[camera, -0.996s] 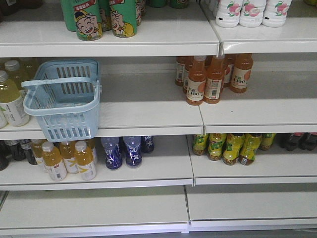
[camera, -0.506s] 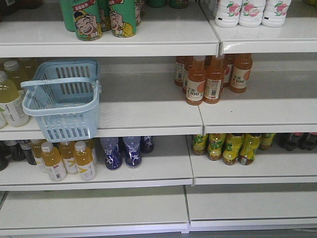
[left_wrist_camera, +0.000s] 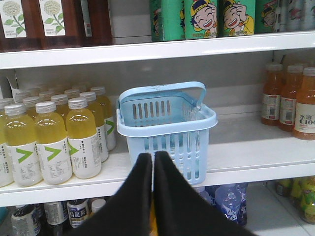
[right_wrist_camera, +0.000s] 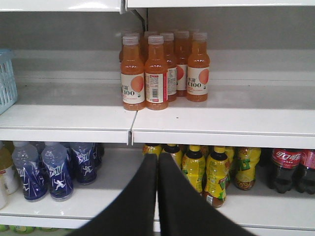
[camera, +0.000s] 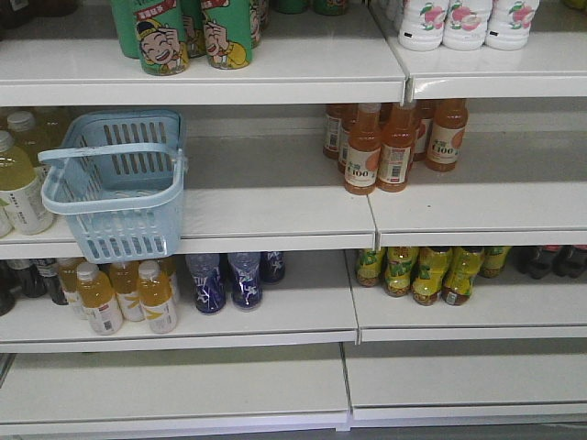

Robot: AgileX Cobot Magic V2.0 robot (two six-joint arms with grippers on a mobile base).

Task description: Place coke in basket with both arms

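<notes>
1. The left gripper (left_wrist_camera: 152, 158), a pair of pointed matte black fingers, has them pressed flat together with nothing caught at the tips (a sliver of yellow-orange shows low in the seam, and I cannot tell what it is).
2. The right gripper (right_wrist_camera: 157, 160), black and pointed like the other, is likewise closed tight on nothing.
3. The light blue slotted plastic basket (camera: 124, 229) stands upright at the front edge of the white middle shelf (camera: 275, 206), with its pale handle raised over the opening. It sits just beside the row of yellow-drink bottles with white labels (left_wrist_camera: 83, 137). Nothing red shows inside the basket.
4. The coke appears in two of the three views. It is the pair of dark cola bottles with red labels (right_wrist_camera: 285, 169) on the lower shelf, at the right edge of the right wrist view and of the exterior view.
5. The relation that matters:
   - In the left wrist view the basket (left_wrist_camera: 182, 147) lies dead ahead of the closed tips and a little above them.
   - The right arm faces the cluster of orange juice bottles (right_wrist_camera: 157, 69) and sees only a corner of the basket (right_wrist_camera: 6, 78) far to its left.
   - So the left arm is the nearer one to the basket.
   - The right arm is nearer the coke, and its long axis is upright.
   - My guess is that the next move is to reach for the coke, with the fingers spread before any grasp.
</notes>
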